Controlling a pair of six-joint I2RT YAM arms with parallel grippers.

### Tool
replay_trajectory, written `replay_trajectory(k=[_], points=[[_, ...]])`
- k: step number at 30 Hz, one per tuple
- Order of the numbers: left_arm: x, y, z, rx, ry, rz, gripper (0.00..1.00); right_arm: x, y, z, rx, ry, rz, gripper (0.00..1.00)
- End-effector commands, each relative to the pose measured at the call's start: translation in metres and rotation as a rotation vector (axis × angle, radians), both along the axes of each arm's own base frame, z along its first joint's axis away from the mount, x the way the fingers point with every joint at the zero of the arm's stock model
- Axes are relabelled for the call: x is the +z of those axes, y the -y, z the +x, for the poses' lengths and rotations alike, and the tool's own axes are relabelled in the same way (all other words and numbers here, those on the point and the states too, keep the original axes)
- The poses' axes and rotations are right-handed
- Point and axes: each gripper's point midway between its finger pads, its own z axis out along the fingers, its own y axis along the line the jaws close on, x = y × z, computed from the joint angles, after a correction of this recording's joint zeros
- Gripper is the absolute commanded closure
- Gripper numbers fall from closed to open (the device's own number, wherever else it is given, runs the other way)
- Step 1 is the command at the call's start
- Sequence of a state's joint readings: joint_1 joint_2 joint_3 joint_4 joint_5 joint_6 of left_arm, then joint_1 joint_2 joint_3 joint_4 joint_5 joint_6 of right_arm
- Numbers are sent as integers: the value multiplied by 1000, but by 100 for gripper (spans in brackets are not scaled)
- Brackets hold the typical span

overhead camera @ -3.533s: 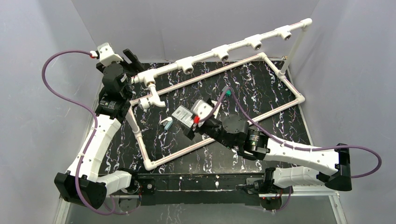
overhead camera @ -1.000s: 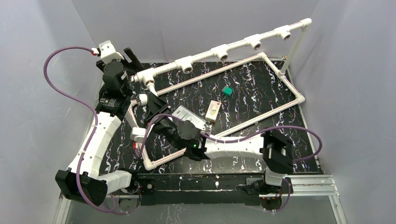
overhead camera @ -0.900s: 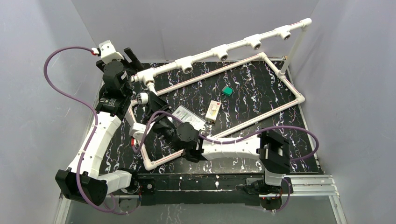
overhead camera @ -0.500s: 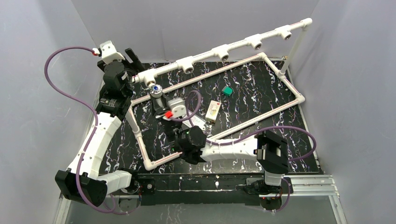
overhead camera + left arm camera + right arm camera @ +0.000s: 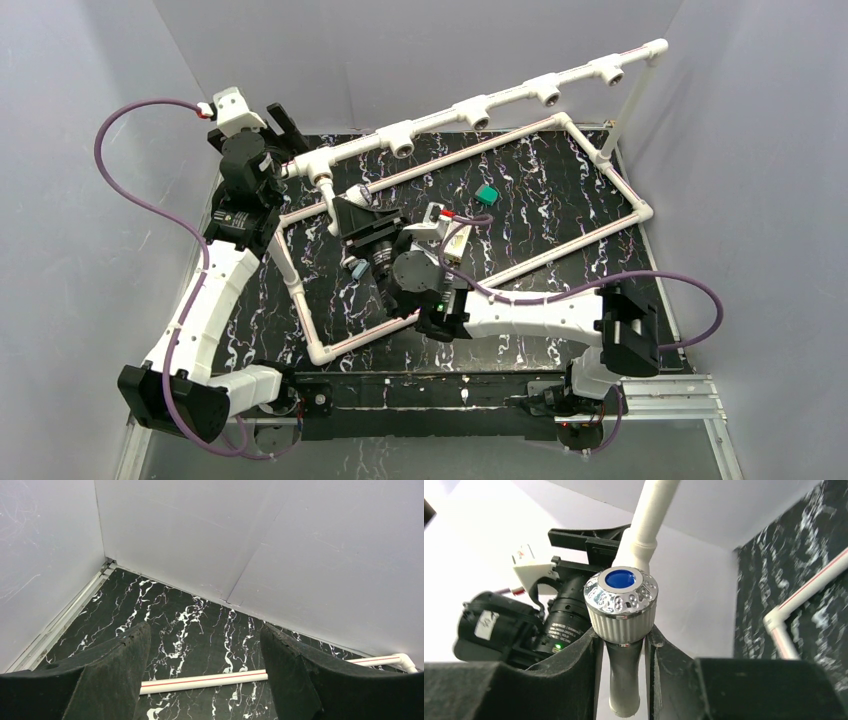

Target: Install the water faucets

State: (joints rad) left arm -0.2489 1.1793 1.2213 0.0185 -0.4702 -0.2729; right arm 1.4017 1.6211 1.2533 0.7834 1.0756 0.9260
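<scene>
L gripper (image 5: 205,647) at far-left corner of counter (image 5: 560,200), fingers spread, nothing btwn them. R gripper (image 5: 624,647) nearby pinches water faucet (image 5: 620,602) by its body, blue-centred knob toward wrist cam, just below pipe rail (image 5: 437,121) leftmost tee socket (image 5: 322,172); contact w/ socket unclear.

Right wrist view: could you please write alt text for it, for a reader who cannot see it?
The right pincer clamps a white water faucet just below its ribbed knob with a blue centre. Behind it a white pipe rises, with the left arm at left and the black marbled table at right.
</scene>
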Motion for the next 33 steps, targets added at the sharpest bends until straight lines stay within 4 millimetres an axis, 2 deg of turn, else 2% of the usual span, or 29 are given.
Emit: replay_trajectory(k=[1, 6, 11, 12, 17, 23, 29, 33], points=[[-149, 5, -32, -55, -511, 116, 23, -48, -5, 15, 34, -286, 162, 99], [-147, 6, -33, -62, -508, 111, 24, -58, -11, 11, 110, -372, 267, 99], [-146, 6, -34, -66, -506, 109, 24, -61, -2, 9, 112, -371, 273, 99], [-146, 6, -35, -66, -506, 109, 24, -62, -1, 8, 112, -368, 265, 95], [-146, 6, -36, -66, -505, 102, 24, -60, 4, 5, 123, -342, 235, 59], [-146, 8, -35, -70, -505, 94, 24, -60, 13, -1, 149, -290, 188, 31], [-145, 8, -34, -68, -505, 94, 24, -39, 27, -18, 228, -124, 95, 21], [-147, 8, -34, -67, -509, 93, 24, -17, 40, -36, 294, 81, 2, 22]])
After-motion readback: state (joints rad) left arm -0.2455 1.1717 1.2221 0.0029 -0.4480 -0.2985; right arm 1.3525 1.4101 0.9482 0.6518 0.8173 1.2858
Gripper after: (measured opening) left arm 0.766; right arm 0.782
